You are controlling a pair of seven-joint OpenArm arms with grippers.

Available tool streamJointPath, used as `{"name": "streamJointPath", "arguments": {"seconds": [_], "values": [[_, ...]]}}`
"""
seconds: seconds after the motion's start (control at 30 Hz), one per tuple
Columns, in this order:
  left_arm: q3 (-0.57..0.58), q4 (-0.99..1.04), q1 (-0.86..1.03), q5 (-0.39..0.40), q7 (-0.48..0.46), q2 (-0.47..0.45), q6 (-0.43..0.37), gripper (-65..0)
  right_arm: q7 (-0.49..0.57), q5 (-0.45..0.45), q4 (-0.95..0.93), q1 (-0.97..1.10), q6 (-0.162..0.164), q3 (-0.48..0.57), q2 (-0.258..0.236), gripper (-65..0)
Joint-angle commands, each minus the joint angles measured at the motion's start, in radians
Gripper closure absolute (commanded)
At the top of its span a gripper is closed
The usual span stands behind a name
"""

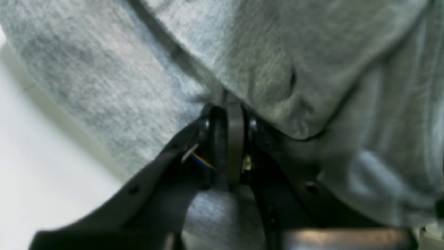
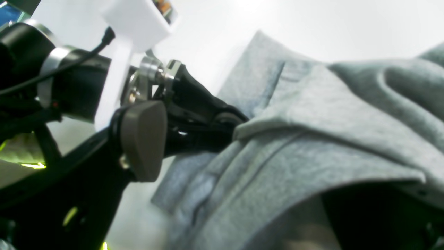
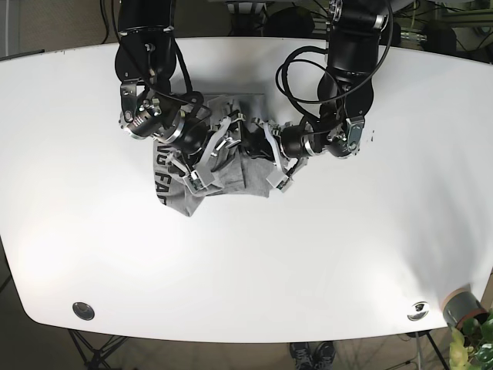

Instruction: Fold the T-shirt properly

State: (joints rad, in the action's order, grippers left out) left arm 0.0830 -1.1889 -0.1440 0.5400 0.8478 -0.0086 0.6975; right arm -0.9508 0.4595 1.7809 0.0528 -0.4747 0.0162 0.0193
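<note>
T-shirt [image 3: 231, 166] bunched grey near bench [image 3: 323, 262] back edge, left end effector [image 1: 231, 119] clenched on a fold, right end effector [image 2: 173, 139] spread wide with one finger inside the cloth

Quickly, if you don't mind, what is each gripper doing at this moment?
Left gripper: shut on the T-shirt, pinching a fold of grey fabric.
Right gripper: open, one pad clear of the cloth, holding nothing.
</note>
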Motion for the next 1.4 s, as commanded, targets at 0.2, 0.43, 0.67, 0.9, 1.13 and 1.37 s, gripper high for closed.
{"name": "streamJointPath", "arguments": {"seconds": [0.2,0.43,0.67,0.9,1.13,1.37], "values": [[-0.033,-0.024,-0.013,-0.010,0.023,0.008,0.001,-4.2,0.017,0.020,0.129,0.006,-0.006,0.003,-0.006,-49.3],[-0.090,-0.085,-0.015,0.102,0.024,0.005,0.001,-4.2,0.017,0.020,0.096,0.005,-0.006,0.021,-0.003,-49.5],[-0.102,-0.156,-0.010,0.171,0.028,-0.072,0.001,-4.2,0.017,0.018,0.101,0.009,-0.006,0.135,-0.005,-49.5],[-0.104,-0.216,0.025,0.199,0.024,-0.164,0.001,-4.0,0.022,0.020,0.152,0.022,-0.006,0.129,-0.006,-49.5],[-0.104,-0.219,0.059,0.196,0.023,-0.250,0.001,-4.2,0.017,0.018,0.175,0.032,-0.006,-0.029,-0.017,-49.5],[-0.104,-0.279,0.120,0.196,0.023,-0.314,0.001,-4.2,0.019,0.020,0.119,0.005,-0.006,-0.152,-0.083,-49.5]]}}
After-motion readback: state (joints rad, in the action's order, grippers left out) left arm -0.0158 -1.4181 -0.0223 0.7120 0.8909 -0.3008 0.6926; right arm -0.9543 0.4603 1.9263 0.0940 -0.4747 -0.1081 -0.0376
